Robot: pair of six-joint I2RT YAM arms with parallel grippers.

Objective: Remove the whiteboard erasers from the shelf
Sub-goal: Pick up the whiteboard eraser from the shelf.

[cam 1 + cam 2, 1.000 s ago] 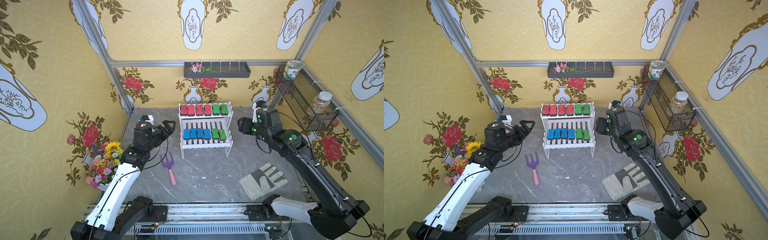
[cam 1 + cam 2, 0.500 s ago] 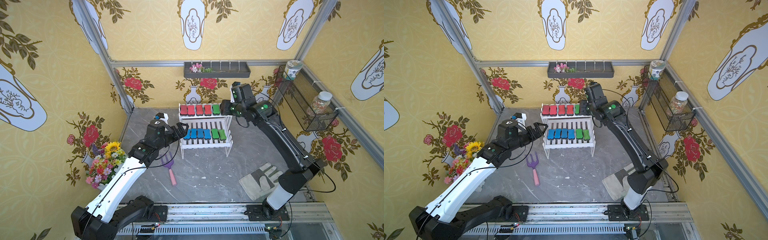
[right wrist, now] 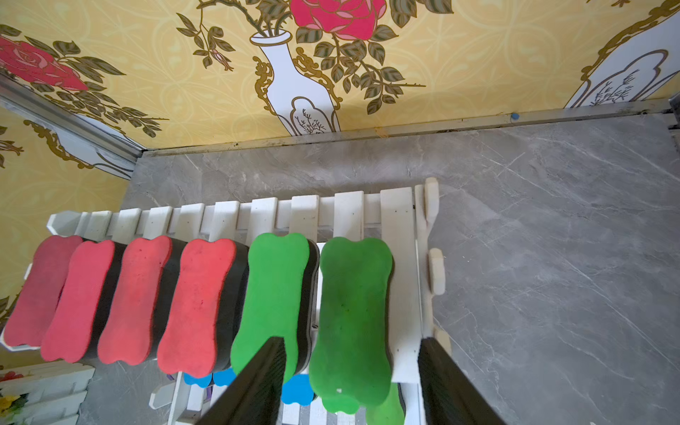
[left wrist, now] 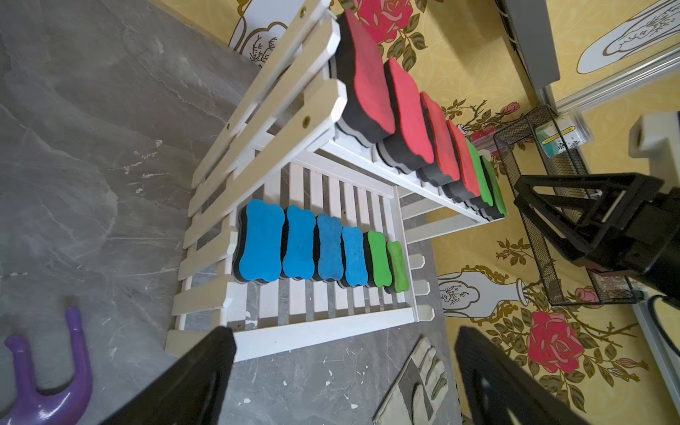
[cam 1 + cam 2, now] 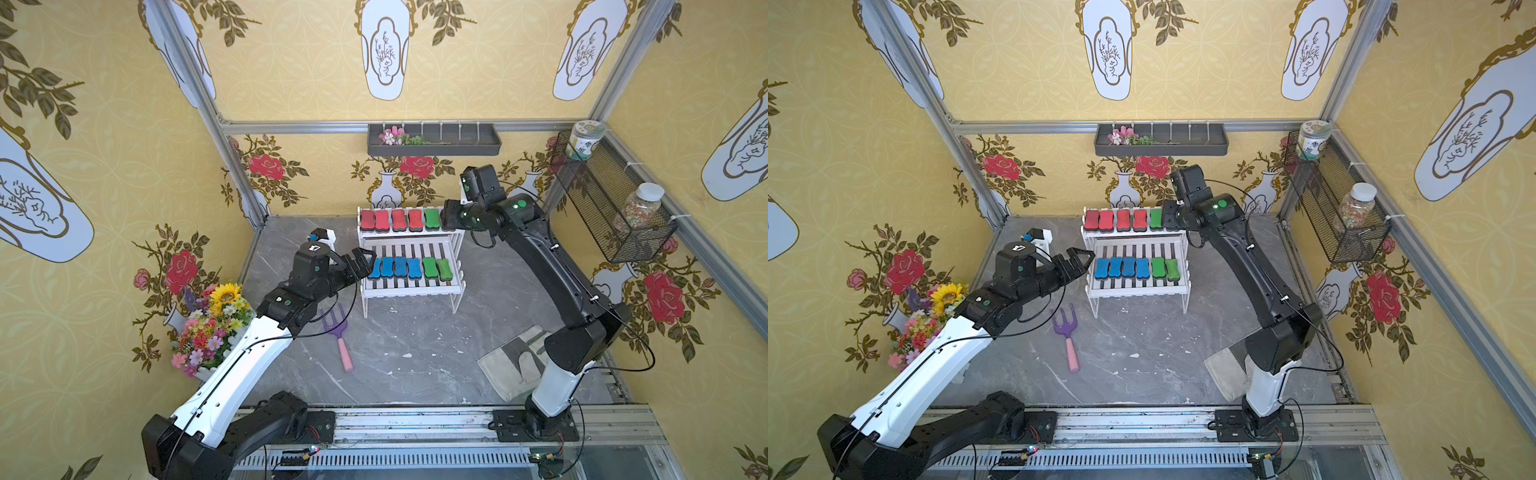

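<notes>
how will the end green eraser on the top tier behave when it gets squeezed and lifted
Probably squashy: the green eraser looks like foam on a dark pad, so it may compress in the right gripper. Likely light; its matte top shouldn't slip.

We count four red whiteboard erasers (image 5: 382, 220), four blue erasers (image 5: 394, 267), four green erasers (image 3: 349, 312), twelve in all, one white two-tier shelf (image 5: 411, 289), one purple garden fork (image 5: 337, 330), one work glove (image 5: 511, 365), two jars (image 5: 585, 139), one mesh basket (image 5: 598, 199), one wall tray (image 5: 457, 148), one flower bouquet (image 5: 208, 328), two robot arms (image 5: 540, 257)
</notes>
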